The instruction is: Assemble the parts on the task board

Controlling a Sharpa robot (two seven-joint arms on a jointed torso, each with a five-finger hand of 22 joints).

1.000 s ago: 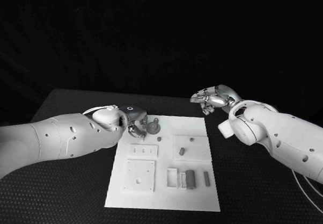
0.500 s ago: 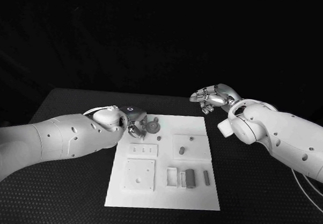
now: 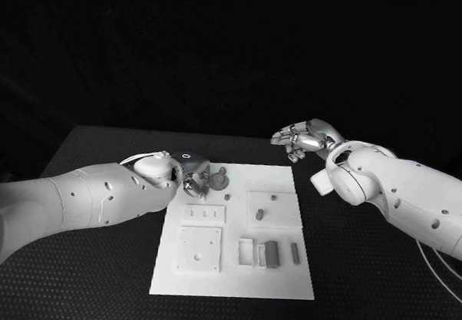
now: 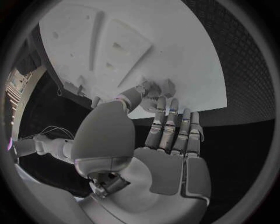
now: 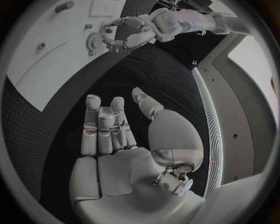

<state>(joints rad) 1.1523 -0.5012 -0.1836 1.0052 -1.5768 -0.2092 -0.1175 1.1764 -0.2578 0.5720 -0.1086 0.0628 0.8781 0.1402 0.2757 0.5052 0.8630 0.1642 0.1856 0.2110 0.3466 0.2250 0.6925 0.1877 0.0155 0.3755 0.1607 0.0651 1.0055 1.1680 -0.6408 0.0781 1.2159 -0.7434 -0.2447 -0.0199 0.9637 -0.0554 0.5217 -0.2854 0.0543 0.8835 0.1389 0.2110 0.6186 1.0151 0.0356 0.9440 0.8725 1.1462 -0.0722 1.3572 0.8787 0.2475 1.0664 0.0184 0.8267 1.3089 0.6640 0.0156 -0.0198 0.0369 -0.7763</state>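
Risk I see: left hand (image 3: 198, 178) beside the small grey gear-like part (image 4: 156, 88) at the white task board (image 3: 274, 280) edge could slip; right hand (image 3: 303, 141) hovers empty, fingers apart.

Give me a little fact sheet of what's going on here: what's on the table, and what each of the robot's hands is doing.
Surface: black table
Centre item: white task board, lying flat
On the board: small grey parts toward its near right; raised white plates
Left hand: at the board's far left corner, fingers at a gear-like part; not gripping it
Right hand: raised beyond the board's far right corner, holding nothing, fingers apart
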